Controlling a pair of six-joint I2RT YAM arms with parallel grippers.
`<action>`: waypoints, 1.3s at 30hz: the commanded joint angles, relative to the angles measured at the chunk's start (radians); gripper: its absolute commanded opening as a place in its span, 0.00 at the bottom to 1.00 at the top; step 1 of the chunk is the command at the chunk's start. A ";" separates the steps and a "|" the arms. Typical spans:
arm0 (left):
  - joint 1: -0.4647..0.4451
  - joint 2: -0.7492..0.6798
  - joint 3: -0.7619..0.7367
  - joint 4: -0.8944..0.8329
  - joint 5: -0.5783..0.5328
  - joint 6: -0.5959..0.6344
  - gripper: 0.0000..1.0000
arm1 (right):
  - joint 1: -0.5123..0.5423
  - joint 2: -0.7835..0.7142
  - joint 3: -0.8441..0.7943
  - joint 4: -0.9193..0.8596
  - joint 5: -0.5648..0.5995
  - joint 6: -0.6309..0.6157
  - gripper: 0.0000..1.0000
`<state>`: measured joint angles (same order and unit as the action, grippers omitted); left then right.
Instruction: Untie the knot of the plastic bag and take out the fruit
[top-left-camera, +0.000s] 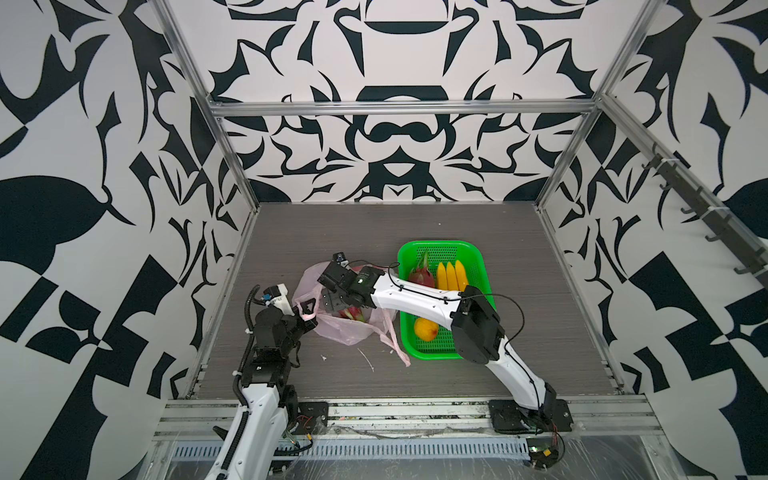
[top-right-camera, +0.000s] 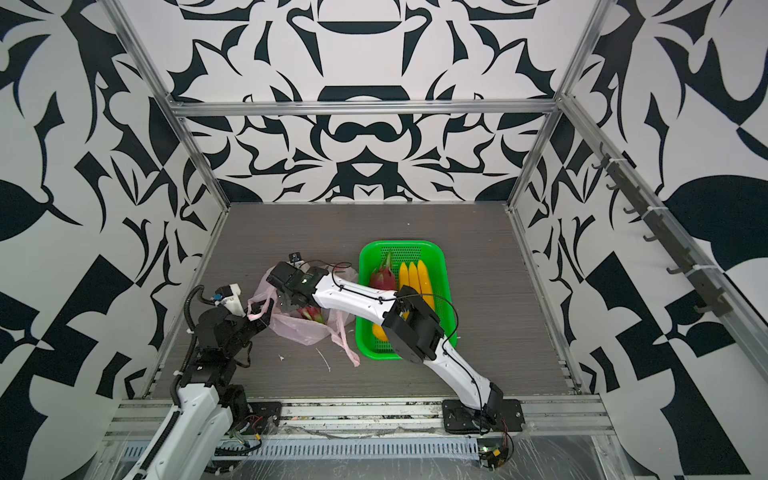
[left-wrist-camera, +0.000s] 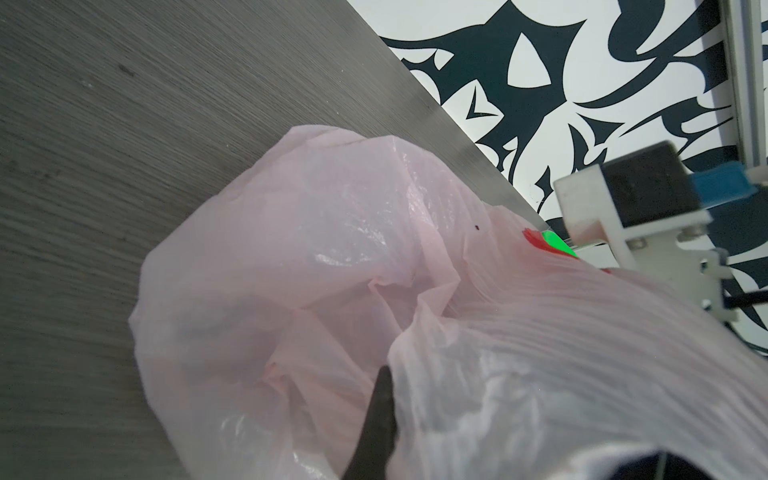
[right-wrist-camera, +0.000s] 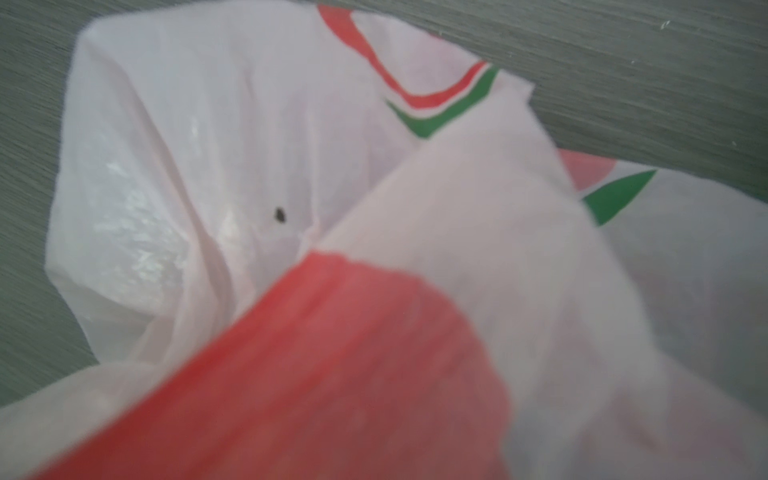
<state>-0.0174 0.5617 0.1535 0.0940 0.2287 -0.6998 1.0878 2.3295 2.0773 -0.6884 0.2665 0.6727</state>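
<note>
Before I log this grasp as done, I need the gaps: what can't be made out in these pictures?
- Dragon fruit in the bag: both top views, mostly under the right pincer; whether its jaws are open or gripping is unclear.
- Right wrist view: blurred bag film fills it; no fingers show.
- Round fruit in the basket: a top view, right arm covers most.
- Knot: found in no view.

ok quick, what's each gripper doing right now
left gripper: closed on a handle of the plastic bag
right gripper: at the bag mouth, cannot tell
</note>
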 joint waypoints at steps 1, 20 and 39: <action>0.002 -0.009 -0.017 0.026 0.011 0.005 0.00 | -0.007 0.001 0.046 -0.005 0.023 -0.019 0.96; 0.002 -0.008 -0.025 0.022 0.018 0.003 0.00 | -0.018 0.058 0.042 0.032 0.008 -0.020 0.96; 0.002 0.017 -0.022 0.032 0.009 0.005 0.00 | -0.020 0.015 -0.030 0.098 -0.033 -0.014 0.39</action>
<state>-0.0174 0.5827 0.1432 0.1043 0.2359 -0.6994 1.0729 2.4001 2.0651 -0.6010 0.2508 0.6689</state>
